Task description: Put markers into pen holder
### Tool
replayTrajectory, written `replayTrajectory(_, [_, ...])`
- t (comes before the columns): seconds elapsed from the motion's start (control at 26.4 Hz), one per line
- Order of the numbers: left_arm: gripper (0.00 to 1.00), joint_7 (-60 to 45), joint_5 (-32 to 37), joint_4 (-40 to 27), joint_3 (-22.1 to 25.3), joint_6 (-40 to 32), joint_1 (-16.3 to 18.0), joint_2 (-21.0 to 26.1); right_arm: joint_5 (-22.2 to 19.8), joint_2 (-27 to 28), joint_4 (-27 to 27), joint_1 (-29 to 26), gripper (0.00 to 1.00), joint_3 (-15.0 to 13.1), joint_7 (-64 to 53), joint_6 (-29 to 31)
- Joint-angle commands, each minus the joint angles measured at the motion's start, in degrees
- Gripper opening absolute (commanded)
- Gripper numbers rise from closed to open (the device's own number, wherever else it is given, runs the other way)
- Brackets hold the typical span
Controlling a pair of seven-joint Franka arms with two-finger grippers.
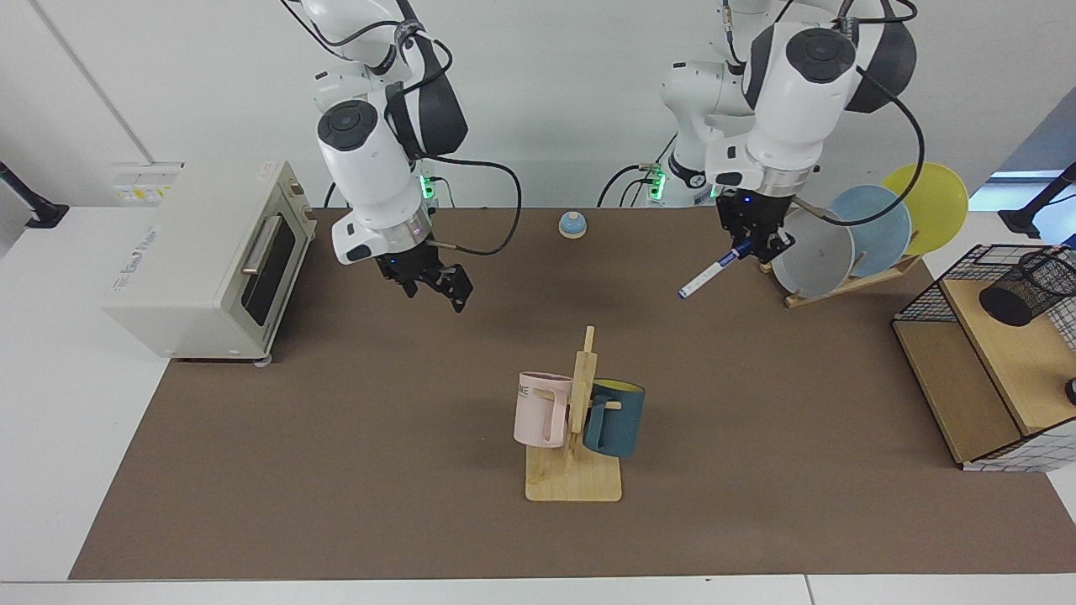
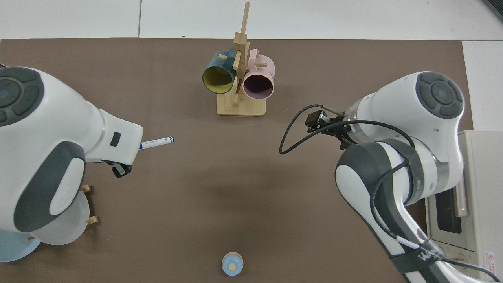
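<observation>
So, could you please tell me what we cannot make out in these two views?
- Left gripper: in the top view the arm hides most of it.
- Pen holder: contents unreadable in the facing view; outside the top view.
- Right gripper: the top view does not show its finger gap.

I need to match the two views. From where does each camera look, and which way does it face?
Facing view: across the table, toward both arms; left end effector holds the marker, right end effector hangs empty.
Top view: overhead, looking down; both arms show, marker visible.
Shared: marker, mug rack, toaster oven.
</observation>
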Motion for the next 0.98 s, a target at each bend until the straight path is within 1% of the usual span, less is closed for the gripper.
replayTrajectory(0.0, [0.00,-0.35,4.45,-1.41,4.45,-0.09,-0.36,-1.26,-7.81,-2.41,-0.29,-2.04,1.00,0.69,-10.82,-0.90])
replayTrajectory(0.08, [0.00,-0.26,8.50,-1.41,5.25,0.00,-0.28,-1.26,-9.14,-3.99,-0.11,-2.83,1.00,0.60,-14.08,-1.08])
replayTrajectory(0.15, [0.00,0.52,11.14,-1.23,7.79,0.00,-0.27,-1.18,-9.41,-5.83,-0.03,-3.80,1.00,0.51,-17.24,-1.34])
replayTrajectory(0.26, [0.00,4.12,12.20,-0.53,12.36,-0.26,-0.27,-0.74,-9.49,-8.38,1.29,-5.46,1.00,0.42,-21.63,-6.07])
replayTrajectory(0.38, [0.00,7.19,17.37,2.36,16.49,-0.79,-0.01,0.40,-9.41,-10.49,1.47,-6.35,1.00,0.33,-27.35,-12.22])
replayTrajectory(0.49, [0.00,13.60,19.32,5.79,19.39,-1.76,0.16,2.59,-9.76,-12.08,2.25,-7.57,1.00,0.33,-29.29,-15.13])
replayTrajectory(0.61, [0.00,21.06,19.94,8.17,23.26,-1.41,0.43,4.09,-12.47,-12.61,4.19,-8.98,1.00,0.33,-29.82,-16.54])
replayTrajectory(0.68, [0.00,26.60,21.60,9.57,24.15,-1.67,0.52,4.71,-13.71,-13.48,4.37,-9.51,1.00,0.33,-30.79,-17.16])
replayTrajectory(0.72, [0.00,28.46,22.65,10.10,24.24,-1.76,0.52,4.71,-13.54,-14.10,4.37,-9.51,1.00,0.33,-30.70,-17.16])
replayTrajectory(0.79, [0.00,30.58,25.20,10.54,24.50,-1.67,0.52,4.89,-12.58,-14.80,4.02,-9.69,1.00,0.42,-30.44,-17.33])
replayTrajectory(0.95, [0.00,33.48,30.56,11.77,24.68,-2.28,0.43,5.06,-12.57,-15.25,3.67,-10.65,1.00,0.42,-30.35,-17.95])
